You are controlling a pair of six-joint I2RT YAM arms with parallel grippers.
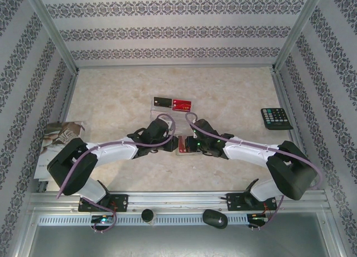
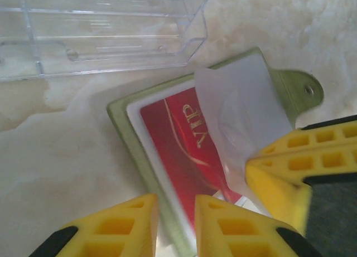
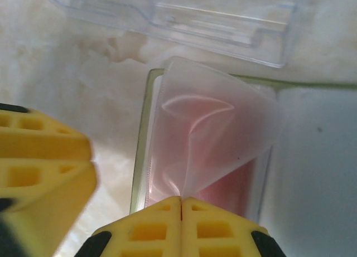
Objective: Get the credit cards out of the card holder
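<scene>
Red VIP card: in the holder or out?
In. The red VIP card lies flat inside the open card holder; the right gripper is pinching a translucent sheet up off it.

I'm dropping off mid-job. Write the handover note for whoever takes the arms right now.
Left gripper: jaws slightly apart astride the near edge of the card holder; grip unclear.
Right gripper: shut on the translucent sheet, peeled up off the red card.
Done: black card and second red card lie at the clear tray beyond.
To do: pull out the red card, then any others.
</scene>
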